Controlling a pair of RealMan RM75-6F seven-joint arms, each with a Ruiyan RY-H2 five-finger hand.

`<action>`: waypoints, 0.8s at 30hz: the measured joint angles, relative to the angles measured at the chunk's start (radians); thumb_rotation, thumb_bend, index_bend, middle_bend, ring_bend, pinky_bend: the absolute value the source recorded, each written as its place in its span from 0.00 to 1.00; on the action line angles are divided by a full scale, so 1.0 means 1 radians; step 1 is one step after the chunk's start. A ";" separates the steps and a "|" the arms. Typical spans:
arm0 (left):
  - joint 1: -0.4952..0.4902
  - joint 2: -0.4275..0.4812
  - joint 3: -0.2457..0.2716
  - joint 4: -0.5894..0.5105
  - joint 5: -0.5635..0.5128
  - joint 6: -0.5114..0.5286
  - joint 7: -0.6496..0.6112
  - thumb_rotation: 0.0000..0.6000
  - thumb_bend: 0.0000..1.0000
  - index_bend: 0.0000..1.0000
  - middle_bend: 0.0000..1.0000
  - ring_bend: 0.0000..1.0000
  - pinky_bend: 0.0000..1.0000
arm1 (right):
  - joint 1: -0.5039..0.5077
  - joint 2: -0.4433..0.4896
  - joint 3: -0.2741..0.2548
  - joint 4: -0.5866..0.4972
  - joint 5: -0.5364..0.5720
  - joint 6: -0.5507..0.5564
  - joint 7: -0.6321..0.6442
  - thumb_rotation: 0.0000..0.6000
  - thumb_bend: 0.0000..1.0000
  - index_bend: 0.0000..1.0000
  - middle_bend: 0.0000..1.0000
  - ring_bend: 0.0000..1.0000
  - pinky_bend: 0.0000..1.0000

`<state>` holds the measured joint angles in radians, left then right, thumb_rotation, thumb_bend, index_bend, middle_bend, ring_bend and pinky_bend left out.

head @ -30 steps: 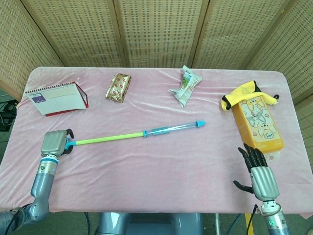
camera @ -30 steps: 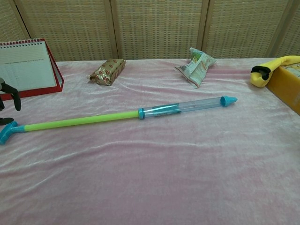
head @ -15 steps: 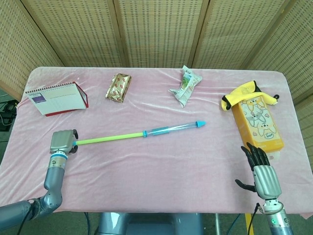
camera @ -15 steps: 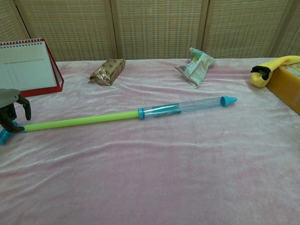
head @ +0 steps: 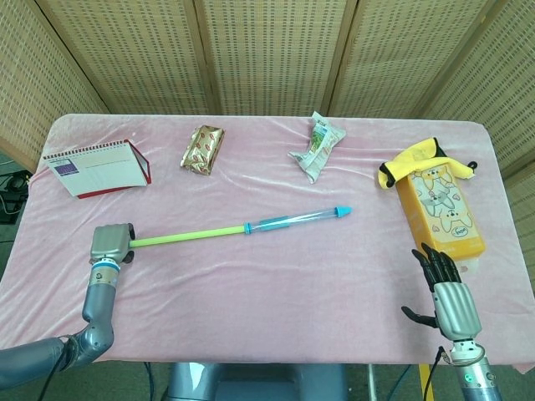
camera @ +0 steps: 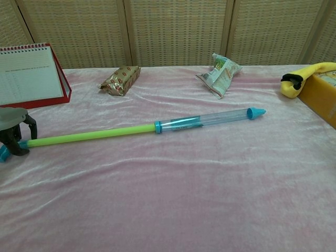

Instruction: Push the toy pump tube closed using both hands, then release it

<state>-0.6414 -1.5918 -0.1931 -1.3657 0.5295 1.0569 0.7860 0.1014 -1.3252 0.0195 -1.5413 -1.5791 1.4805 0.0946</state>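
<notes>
The toy pump tube (head: 188,234) lies pulled out across the pink table: a green rod (camera: 89,135), a clear barrel (camera: 210,118) and a blue tip (head: 343,210) pointing right. My left hand (head: 110,244) sits over the blue handle end at the far left. In the chest view the left hand (camera: 13,131) has its dark fingers curled down on both sides of the rod, not yet closed on it. My right hand (head: 443,288) hovers near the table's front right corner with fingers spread, holding nothing, far from the tip. The chest view does not show it.
A desk calendar (head: 96,167) stands at the back left, beyond the left hand. A gold snack packet (head: 203,149) and a white-green packet (head: 318,146) lie at the back. A yellow box (head: 439,209) with a yellow soft toy (head: 410,163) sits just beyond the right hand.
My left hand has moved right onto the handle end and its fingers have come down around it. The pump tube and the right hand have barely moved.
</notes>
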 measured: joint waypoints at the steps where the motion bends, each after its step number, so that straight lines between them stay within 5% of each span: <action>1: -0.002 -0.005 0.003 0.007 -0.003 -0.002 0.001 1.00 0.36 0.41 0.95 0.83 0.79 | 0.000 0.000 0.000 0.000 0.000 0.000 0.001 1.00 0.24 0.02 0.00 0.00 0.00; 4: -0.008 -0.019 0.008 0.025 -0.014 -0.008 0.003 1.00 0.40 0.45 0.95 0.83 0.79 | 0.000 0.000 0.002 0.001 0.001 0.001 0.005 1.00 0.24 0.02 0.00 0.00 0.00; 9: -0.010 -0.033 0.018 0.038 -0.005 -0.005 -0.004 1.00 0.61 0.69 0.95 0.83 0.79 | 0.000 0.001 0.004 0.004 0.003 0.001 0.013 1.00 0.24 0.02 0.00 0.00 0.00; 13: -0.005 -0.031 0.026 0.033 0.023 0.012 -0.018 1.00 0.68 0.82 0.95 0.83 0.79 | 0.002 0.000 0.002 0.003 0.004 -0.003 0.014 1.00 0.24 0.02 0.00 0.00 0.00; 24: 0.014 0.043 0.020 -0.084 0.101 0.076 -0.062 1.00 0.70 0.85 0.95 0.83 0.79 | 0.001 0.003 -0.004 -0.009 -0.001 -0.008 0.010 1.00 0.24 0.02 0.00 0.00 0.00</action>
<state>-0.6272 -1.5493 -0.1730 -1.4502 0.6305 1.1330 0.7238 0.1028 -1.3220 0.0151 -1.5504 -1.5804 1.4725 0.1044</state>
